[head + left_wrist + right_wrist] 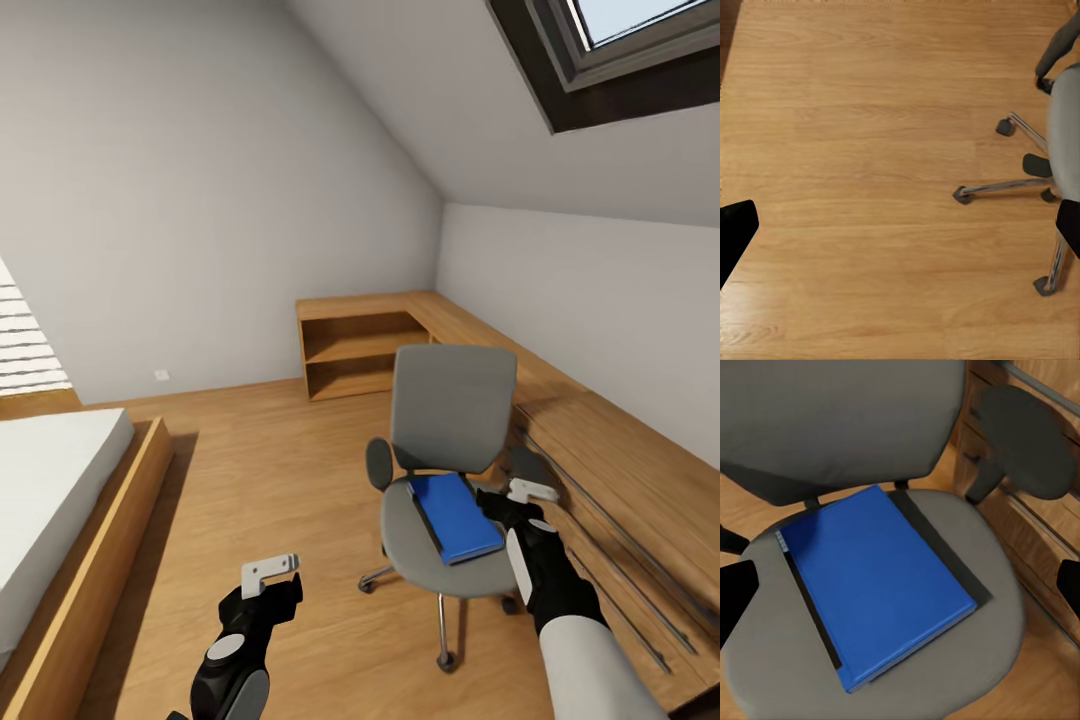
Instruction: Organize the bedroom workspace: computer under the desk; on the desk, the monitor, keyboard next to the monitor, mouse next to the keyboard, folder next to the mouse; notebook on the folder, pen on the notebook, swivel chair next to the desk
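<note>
A low light-wood cabinet run (600,450) with open shelves (355,355) lines the sloped white walls (200,180) at the right and centre of the head view, crowding the right armrest of the grey padded swivel chair (452,405), while a low wooden bed with a white mattress (50,480) fills the lower left. The flat bright blue folder (455,515) lies on the chair seat, its long axis running from the backrest toward the lower right, with a black strip along its left edge. Above the light wood floor (270,470), the right gripper (500,500) hangs with fingers spread just beside the folder, and the left gripper (275,585) is spread wide over bare boards at lower centre.
</note>
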